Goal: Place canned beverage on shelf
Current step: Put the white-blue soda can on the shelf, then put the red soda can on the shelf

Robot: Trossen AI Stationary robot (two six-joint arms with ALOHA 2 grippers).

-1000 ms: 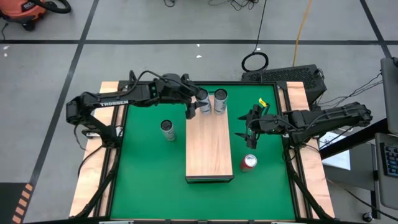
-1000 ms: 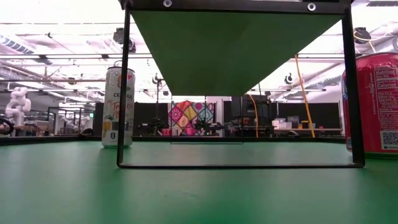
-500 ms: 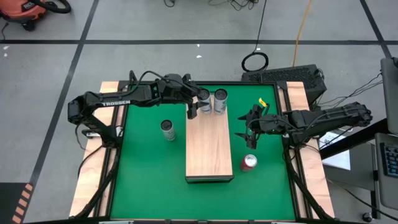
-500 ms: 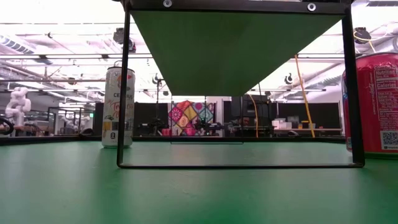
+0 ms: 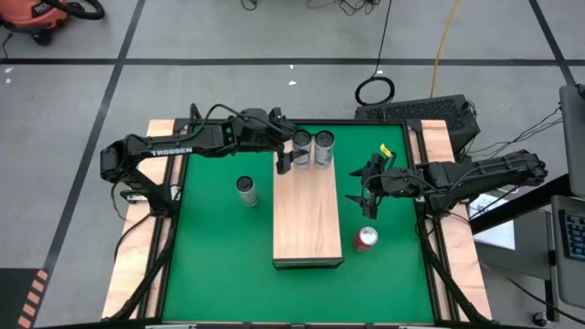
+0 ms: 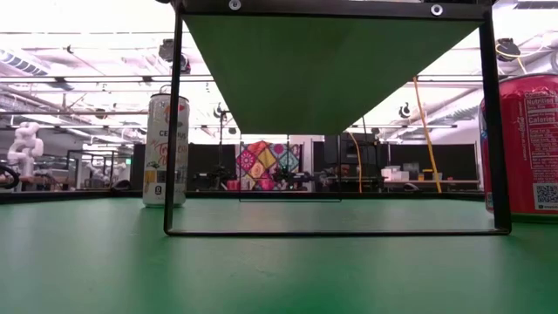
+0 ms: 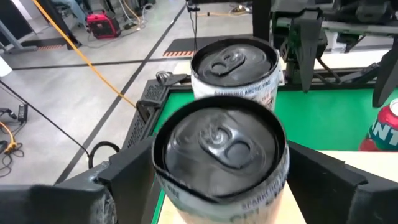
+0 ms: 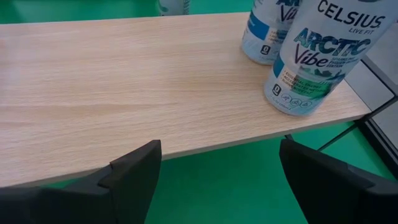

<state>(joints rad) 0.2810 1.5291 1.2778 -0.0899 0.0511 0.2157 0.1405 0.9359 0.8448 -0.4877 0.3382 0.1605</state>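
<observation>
You see two upright pale Celsius cans (image 5: 313, 149) side by side at the far end of the light-wood shelf (image 5: 307, 219); the shelf lies flat.

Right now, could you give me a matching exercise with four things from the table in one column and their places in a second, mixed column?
Things:
1. red can
2. lone silver can
3. left end effector
4. right end effector

Places:
A. open, above the green mat right of the shelf
B. around a can on the shelf's far end
C. on the mat, left of the shelf
D. on the mat, right of the shelf's near end

Pairs: 1-D, 2-C, 3-B, 4-A
</observation>
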